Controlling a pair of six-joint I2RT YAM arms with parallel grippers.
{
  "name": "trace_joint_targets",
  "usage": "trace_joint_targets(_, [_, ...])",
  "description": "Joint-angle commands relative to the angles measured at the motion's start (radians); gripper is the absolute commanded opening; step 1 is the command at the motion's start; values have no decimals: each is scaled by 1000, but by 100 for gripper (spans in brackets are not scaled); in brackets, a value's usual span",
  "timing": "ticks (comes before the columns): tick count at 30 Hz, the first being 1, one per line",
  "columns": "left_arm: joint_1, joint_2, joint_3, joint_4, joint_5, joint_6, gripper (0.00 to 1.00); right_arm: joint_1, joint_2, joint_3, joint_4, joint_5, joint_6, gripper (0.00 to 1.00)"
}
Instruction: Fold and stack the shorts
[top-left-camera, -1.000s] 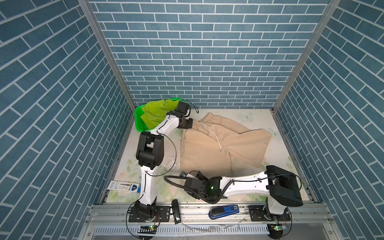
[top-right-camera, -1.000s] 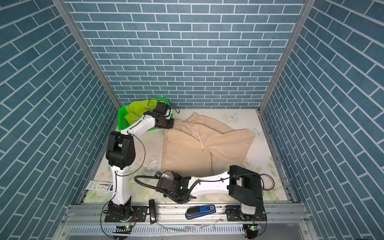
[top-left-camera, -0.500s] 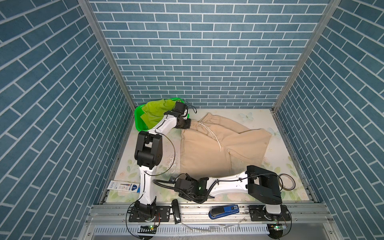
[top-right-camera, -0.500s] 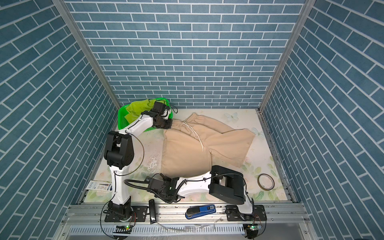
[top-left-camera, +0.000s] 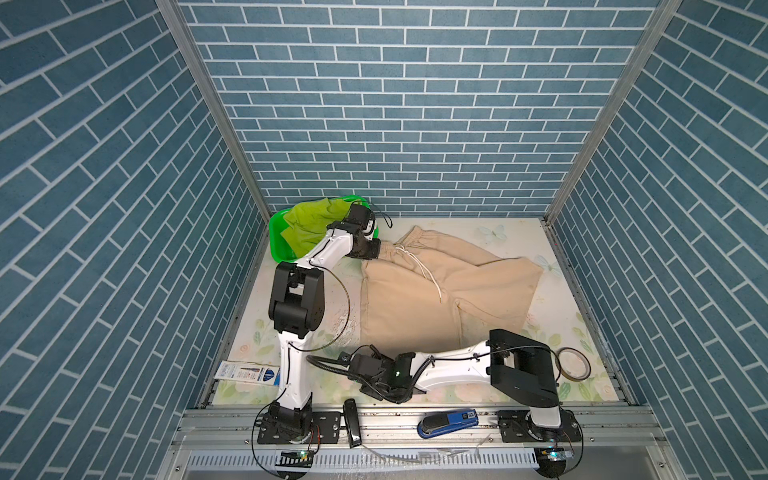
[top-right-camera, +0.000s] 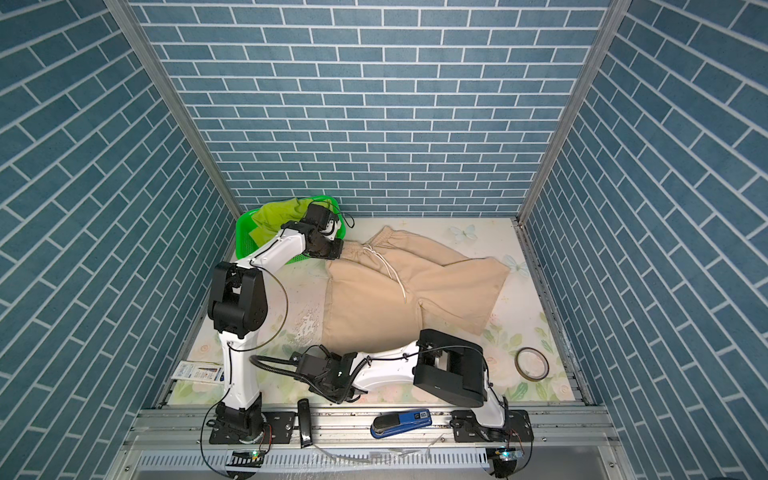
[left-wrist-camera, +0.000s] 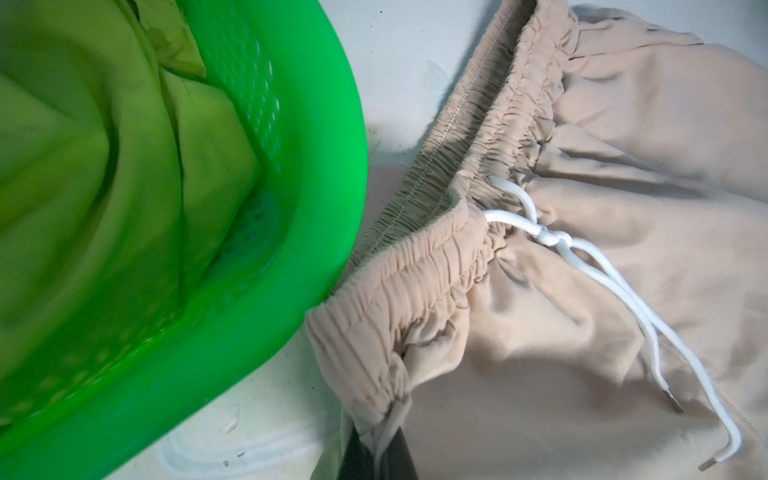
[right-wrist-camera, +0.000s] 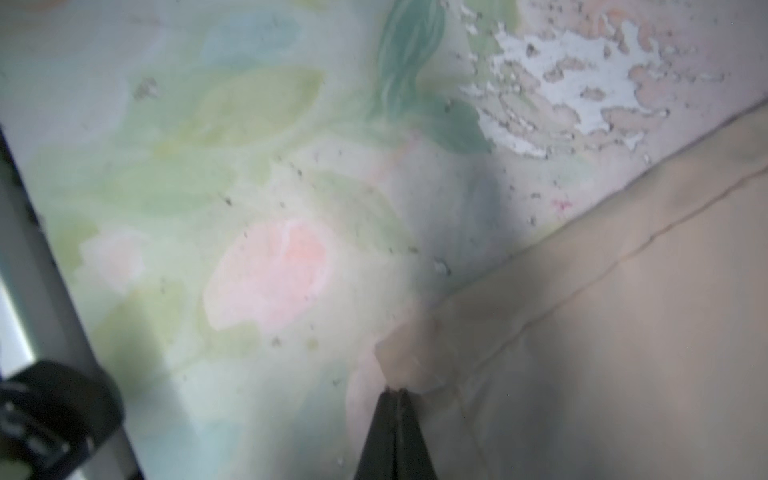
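Top views both show the lime green shorts (top-left-camera: 309, 222) heaped in the basket (top-left-camera: 276, 245) at the far left of the desk (top-left-camera: 552, 307). Just beside it, the left fingers (left-wrist-camera: 355, 461) are clamped on the waistband end of the beige shorts (top-left-camera: 436, 299). The right fingers (right-wrist-camera: 380, 449) are pinched together on their near-left hem corner. The beige pair lies spread across mid-desk.

Beige shorts (top-right-camera: 409, 291) lie spread across the flowered table (top-right-camera: 498, 237), with a white drawstring (top-right-camera: 390, 270) trailing down the front. The left gripper (top-right-camera: 333, 249) sits at the waistband's left end, just beside a bright green basket (top-right-camera: 243, 239) holding lime green shorts (top-right-camera: 276, 218) — the right gripper (top-right-camera: 322, 352) is low at the beige cloth's near left corner. A tape roll (top-right-camera: 532, 363) lies off to the right, and a blue stapler (top-right-camera: 401, 419) rests on the front rail (top-right-camera: 561, 419).
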Motion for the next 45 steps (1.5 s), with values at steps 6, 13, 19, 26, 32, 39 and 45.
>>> trace_joint_targets(6, [12, -94, -33, -107, -80, -67, 0, 24, -528, -354, -41, 156, 225, 0])
trace_joint_targets(13, [11, -231, -250, 24, -58, -157, 0, 28, -747, -481, -163, 223, 278, 0])
trace_joint_targets(19, [11, -171, -121, -37, -67, -109, 0, 40, -465, -293, -141, 119, 83, 40])
trace_joint_targets(26, [11, -151, -57, -77, -72, -65, 0, 45, -211, -123, -6, -22, -53, 55])
trace_joint_targets(32, [12, -150, -66, -75, -75, -57, 0, 43, -79, -39, -5, -95, -94, 60])
trace_joint_targets(39, [12, -138, -60, -66, -66, -63, 0, 30, 3, -11, -12, -97, -135, 61])
trace_joint_targets(45, [12, -140, -69, -64, -64, -63, 0, 14, 60, 23, -16, -63, -131, 57])
